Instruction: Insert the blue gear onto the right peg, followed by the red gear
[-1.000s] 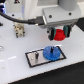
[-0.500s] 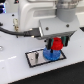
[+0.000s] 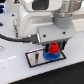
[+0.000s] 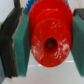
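Holding the red gear (image 4: 48,42) between its 2 fingers (image 4: 19,47), the gripper (image 3: 52,48) hangs low over the grey, black-rimmed plate (image 3: 34,58). In the wrist view the teal pads press on both flanks of the red disc, so the fingers are clamped on it, and the centre hole faces the camera unobstructed.

Status of step 1: the blue gear (image 3: 51,56) lies flat on the plate at the end toward the exterior view's right, directly below the red gear. Its blue teeth also show past the red rim in the wrist view. The right peg itself is hidden by gears and gripper, so seating on it cannot be confirmed outright; position and flat attitude suggest step 1 is complete.

Status of step 2: in progress. The red gear appears just above, possibly touching, the blue gear; the pictures are too blurred to tell whether the peg has entered its hole.

Outstanding, in my judgement: lowering the red gear fully onto the peg, releasing it, and withdrawing the arm.
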You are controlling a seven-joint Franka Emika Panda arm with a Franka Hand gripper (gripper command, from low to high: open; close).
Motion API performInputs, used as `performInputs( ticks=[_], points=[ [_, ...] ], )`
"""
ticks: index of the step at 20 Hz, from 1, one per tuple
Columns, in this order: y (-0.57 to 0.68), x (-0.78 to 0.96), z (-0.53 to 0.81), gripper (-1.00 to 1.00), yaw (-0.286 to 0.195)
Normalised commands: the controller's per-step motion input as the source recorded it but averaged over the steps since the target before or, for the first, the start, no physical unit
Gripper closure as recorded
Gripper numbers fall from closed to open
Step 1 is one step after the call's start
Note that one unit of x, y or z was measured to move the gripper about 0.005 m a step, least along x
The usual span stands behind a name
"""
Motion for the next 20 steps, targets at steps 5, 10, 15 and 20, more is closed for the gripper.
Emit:
performInputs(
  ticks=[5,10,15,20],
  points=[
    [0.01,0.00,0.35,1.00,0.000],
    [-0.02,0.07,-0.04,1.00,0.000],
    [-0.14,0.20,-0.07,1.00,0.000],
    [-0.14,0.25,0.11,1.00,0.000]
  ],
)
